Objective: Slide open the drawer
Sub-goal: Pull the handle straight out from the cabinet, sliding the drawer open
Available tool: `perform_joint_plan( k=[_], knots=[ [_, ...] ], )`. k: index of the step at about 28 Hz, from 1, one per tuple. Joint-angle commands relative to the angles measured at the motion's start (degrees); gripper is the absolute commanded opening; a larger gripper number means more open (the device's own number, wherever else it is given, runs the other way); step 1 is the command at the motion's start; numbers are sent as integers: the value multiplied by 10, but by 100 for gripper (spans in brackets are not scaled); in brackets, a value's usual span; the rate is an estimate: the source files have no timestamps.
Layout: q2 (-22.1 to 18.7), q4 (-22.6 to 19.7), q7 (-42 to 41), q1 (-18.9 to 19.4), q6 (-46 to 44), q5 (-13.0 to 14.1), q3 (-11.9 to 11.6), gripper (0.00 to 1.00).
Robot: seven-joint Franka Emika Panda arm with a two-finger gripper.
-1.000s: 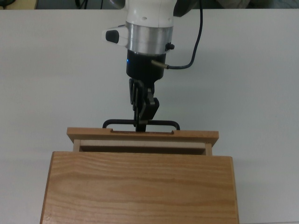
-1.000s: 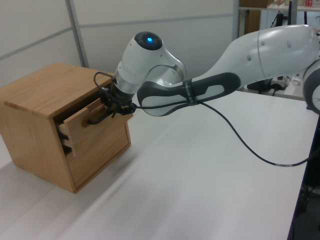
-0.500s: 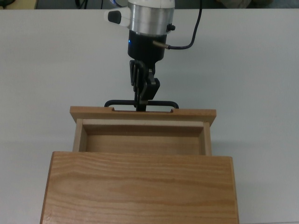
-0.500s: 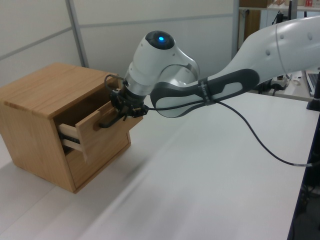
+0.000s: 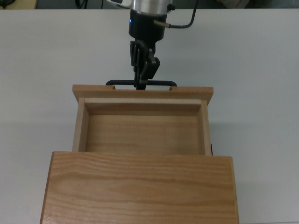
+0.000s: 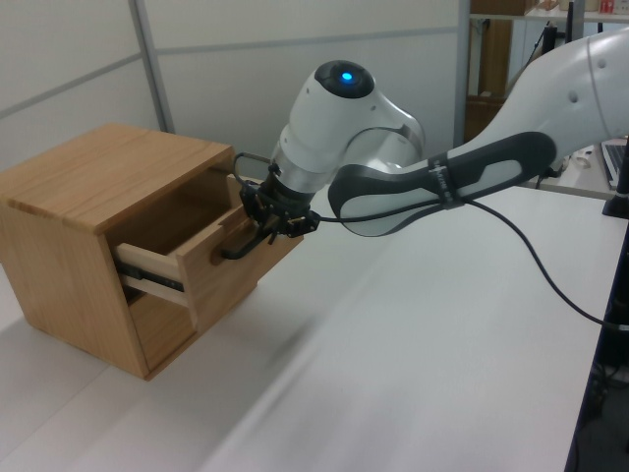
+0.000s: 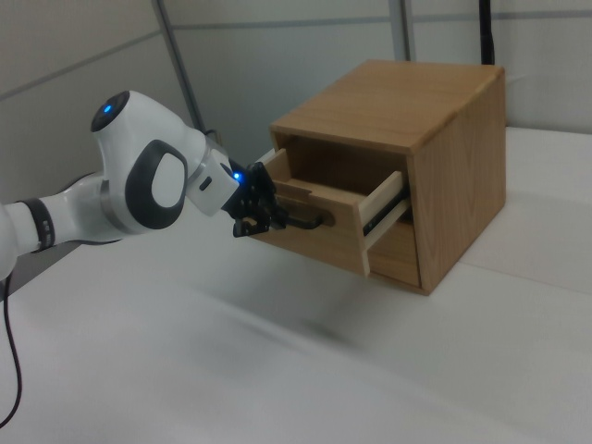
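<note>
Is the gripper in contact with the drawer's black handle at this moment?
Touching. In the top view, the gripper fingers close onto the middle of the handle bar of the drawer; no gap shows.

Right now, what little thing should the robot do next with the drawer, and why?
Probably keep hold of the handle and pull the drawer further out. The drawer sticks only partly out of the cabinet, with only the front part of its bare floor showing in the top view, and the gripper is shut on the handle. It isn't fully open yet; pulling more should slide it further along its rails.
</note>
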Motion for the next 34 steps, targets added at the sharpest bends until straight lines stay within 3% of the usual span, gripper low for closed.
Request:
perform_joint_plan(
  k=[1,13,34],
  knots=[
    [-52,-60,-5,3,-1,-5,-5,0],
    [-110,-121,-5,5,-2,-5,-6,0],
    [-177,-204,-6,11,-10,-2,-5,0]
  ],
)
